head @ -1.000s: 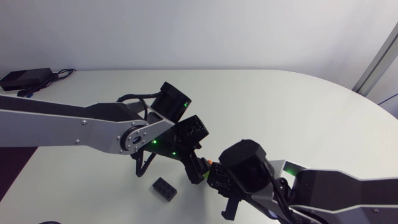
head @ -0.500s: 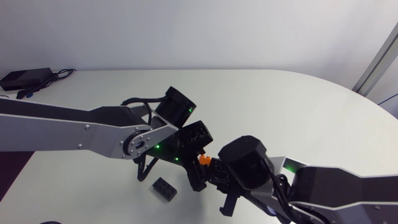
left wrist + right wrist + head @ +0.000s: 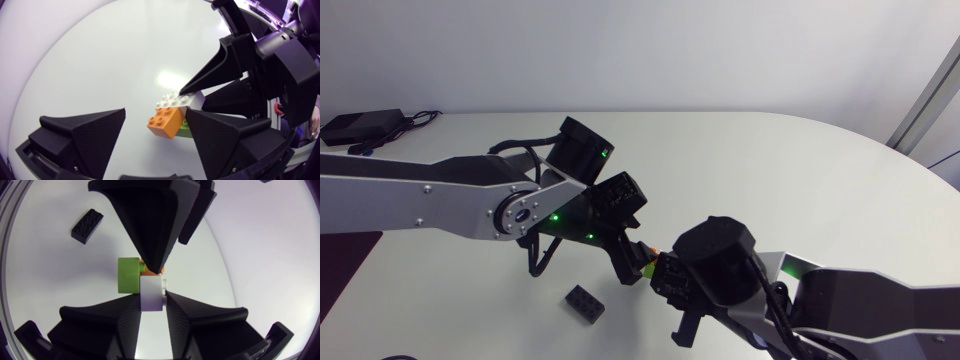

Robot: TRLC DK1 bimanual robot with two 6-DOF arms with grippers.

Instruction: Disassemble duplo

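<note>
A small duplo stack of a white brick (image 3: 151,294), a green brick (image 3: 127,274) and an orange brick (image 3: 166,120) hangs well above the table. My right gripper (image 3: 151,301) is shut on the white brick from two sides. My left gripper (image 3: 155,127) stands open around the stack, with the orange brick close to one finger (image 3: 225,135) and the other finger well apart. In the head view the two grippers meet at the stack (image 3: 646,266), left gripper (image 3: 626,262) beside right gripper (image 3: 660,274). Most of the orange brick is hidden in the right wrist view.
A loose black brick (image 3: 584,303) lies flat on the white table (image 3: 770,170), a short way left of the grippers; it also shows in the right wrist view as the black brick (image 3: 87,226).
My left arm has swung a little to the left and back, its gripper staying at the stack. The right arm and the black brick have hardly moved.
</note>
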